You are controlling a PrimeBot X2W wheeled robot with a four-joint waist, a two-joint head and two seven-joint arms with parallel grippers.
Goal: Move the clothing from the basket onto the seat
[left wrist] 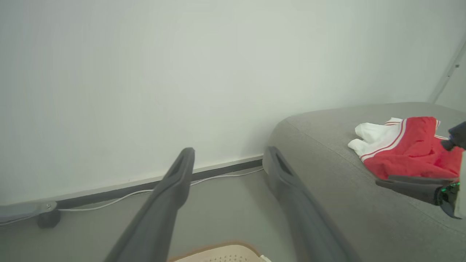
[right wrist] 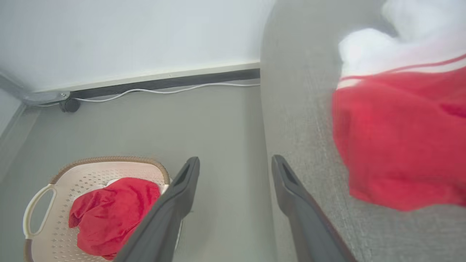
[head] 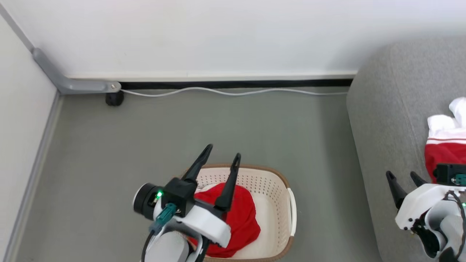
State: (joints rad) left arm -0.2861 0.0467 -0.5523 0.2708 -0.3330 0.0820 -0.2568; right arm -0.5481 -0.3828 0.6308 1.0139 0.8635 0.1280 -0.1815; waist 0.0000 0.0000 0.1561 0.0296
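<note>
Halfway mark, by the look of things: one red-and-white garment (head: 446,149) already lies on the grey seat (head: 386,120), its white sleeve end toward the wall, its red body bunched nearer the robot, set back from the seat's rounded edge. That leaves the red garment (head: 242,214), crumpled on the bottom of the basket (head: 276,174) with a sliver of white peeking out at its far side; the left arm covers part of it, so whether anything more lies underneath cannot be told. And look at the left gripper (head: 224,151): it hovers over the basket's far rim, fingers spread wide, nothing between them, pointing out toward the wall rather than down at the cloth, so it would likely have to tip into the basket before any grab. Over on the other side, the right gripper (head: 401,174) sits above the seat just beside the delivered garment, fingers parted too and empty, touching no fabric. The basket itself stands on the floor (head: 109,174), near the seat but not against it. As for writing, no luck: thin red stripes run across the white band of the garment on the seat, yet no lettering, brand or label can be read on either garment or on the basket's perforated walls.
</note>
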